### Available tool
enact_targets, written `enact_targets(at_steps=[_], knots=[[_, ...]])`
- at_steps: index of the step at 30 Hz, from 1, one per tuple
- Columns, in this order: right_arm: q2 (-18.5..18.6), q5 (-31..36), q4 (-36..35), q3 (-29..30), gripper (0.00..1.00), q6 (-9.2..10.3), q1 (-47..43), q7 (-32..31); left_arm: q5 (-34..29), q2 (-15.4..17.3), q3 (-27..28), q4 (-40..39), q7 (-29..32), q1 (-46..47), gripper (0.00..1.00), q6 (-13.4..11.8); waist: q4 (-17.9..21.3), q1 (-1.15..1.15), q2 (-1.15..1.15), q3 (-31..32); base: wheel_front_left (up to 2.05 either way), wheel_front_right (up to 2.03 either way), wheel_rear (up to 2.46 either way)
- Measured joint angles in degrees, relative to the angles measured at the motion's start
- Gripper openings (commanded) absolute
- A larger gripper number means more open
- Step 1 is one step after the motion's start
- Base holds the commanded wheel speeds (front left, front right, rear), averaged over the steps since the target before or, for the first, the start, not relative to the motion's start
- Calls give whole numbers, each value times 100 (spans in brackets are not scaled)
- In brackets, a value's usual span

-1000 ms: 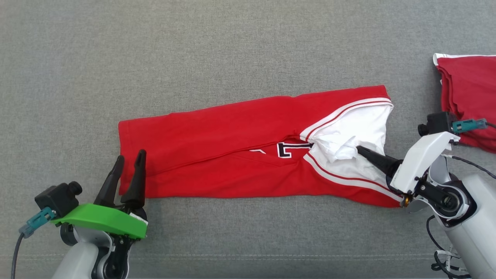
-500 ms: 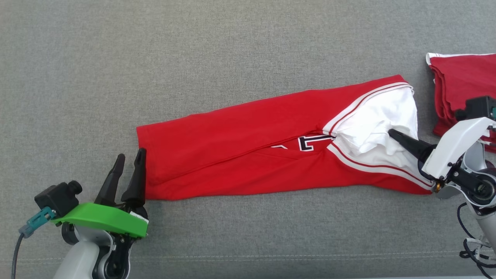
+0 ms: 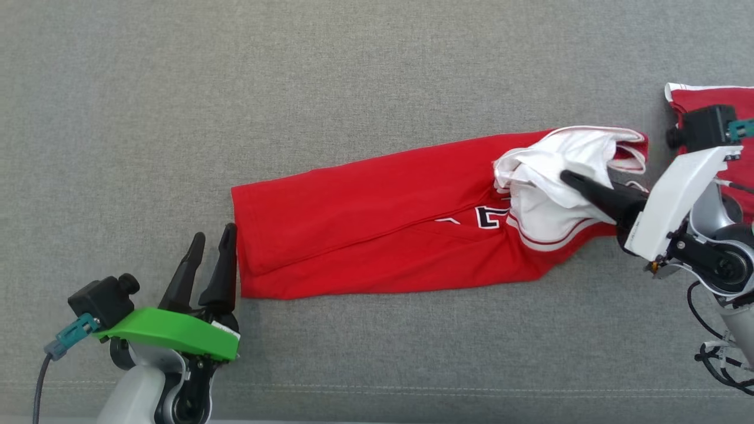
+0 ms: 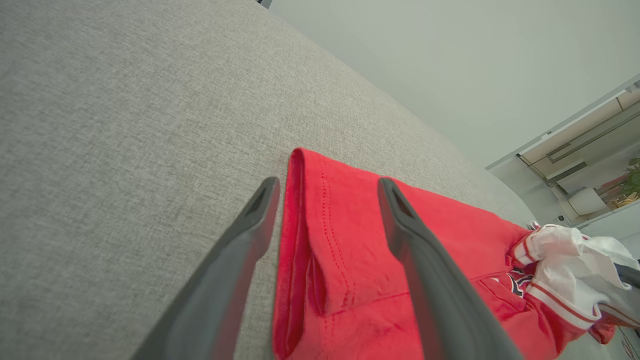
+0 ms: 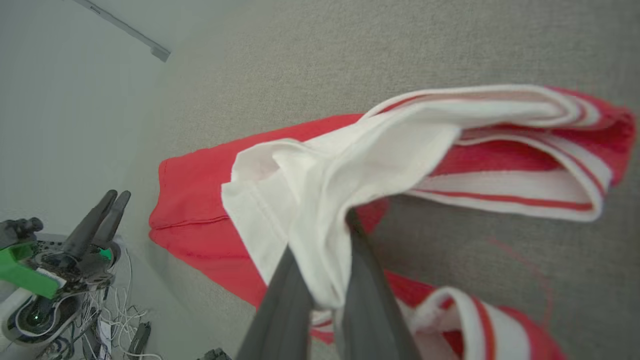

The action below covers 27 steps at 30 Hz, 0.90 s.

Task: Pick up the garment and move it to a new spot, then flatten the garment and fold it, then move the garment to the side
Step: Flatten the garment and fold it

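Left gripper: fingers spread wide, empty, at the stitched hem end of the garment, a long folded band of smooth red knit lying slantwise on the grey coarse-woven surface. Right gripper: fingers pinched together on the garment's crumpled white, red-striped end, raised off the surface. Farther right, second folded red cloth, white-edged.

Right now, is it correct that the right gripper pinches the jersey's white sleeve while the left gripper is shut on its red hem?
Not quite: the left wrist view shows the left gripper open by the hem of the red jersey. The right gripper does pinch the white sleeve.
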<state>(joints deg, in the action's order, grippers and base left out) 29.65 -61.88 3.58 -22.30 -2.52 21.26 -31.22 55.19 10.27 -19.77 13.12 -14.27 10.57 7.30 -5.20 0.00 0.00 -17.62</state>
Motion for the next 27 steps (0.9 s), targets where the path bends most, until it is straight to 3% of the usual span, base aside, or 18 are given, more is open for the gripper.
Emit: enact_targets(at_steps=[6, 18, 27], knots=[[59, 314, -415, -524, 0, -101, 221, -415, 0, -63, -51, 57, 0, 18, 100, 0, -180, 0, 0, 25, 0, 0, 0], [550, 699, -766, -1120, 0, -81, 765, -1641, 18, -521, -214, 210, 0, 101, 100, 0, -741, 0, 0, 226, 0, 0, 0], [460, 673, -772, -1340, 0, 219, 1031, -2372, 58, -637, -662, 304, 0, 118, 100, 0, -1327, 0, 0, 401, 0, 0, 0]])
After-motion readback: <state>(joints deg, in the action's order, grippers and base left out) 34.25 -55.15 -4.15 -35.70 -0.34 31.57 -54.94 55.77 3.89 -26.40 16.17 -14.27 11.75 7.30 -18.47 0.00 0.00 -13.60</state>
